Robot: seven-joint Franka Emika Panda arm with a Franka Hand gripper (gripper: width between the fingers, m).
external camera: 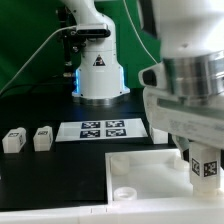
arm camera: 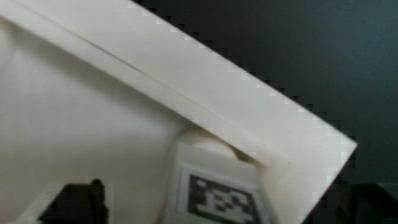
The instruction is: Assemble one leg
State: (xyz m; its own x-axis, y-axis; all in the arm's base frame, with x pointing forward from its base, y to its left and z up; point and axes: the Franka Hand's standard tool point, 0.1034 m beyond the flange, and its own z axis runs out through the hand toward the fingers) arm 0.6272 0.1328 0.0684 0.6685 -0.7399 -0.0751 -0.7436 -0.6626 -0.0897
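My gripper (external camera: 201,150) is open around a leg (external camera: 206,168), a small white block with a black-and-white tag on its face. The leg is upright over the corner of the large white square panel (external camera: 150,170) on the exterior view's right. In the wrist view the leg (arm camera: 221,190) sits between my dark fingers (arm camera: 75,204), its end right at the panel's raised corner edge (arm camera: 267,110). My gripper (arm camera: 217,212) surrounds it. The leg touches the panel.
Two more legs (external camera: 13,140) (external camera: 42,138) lie on the black table at the exterior view's left. The marker board (external camera: 103,129) lies behind the panel, before the robot base (external camera: 98,70). A round socket (external camera: 125,193) shows in the panel's near corner.
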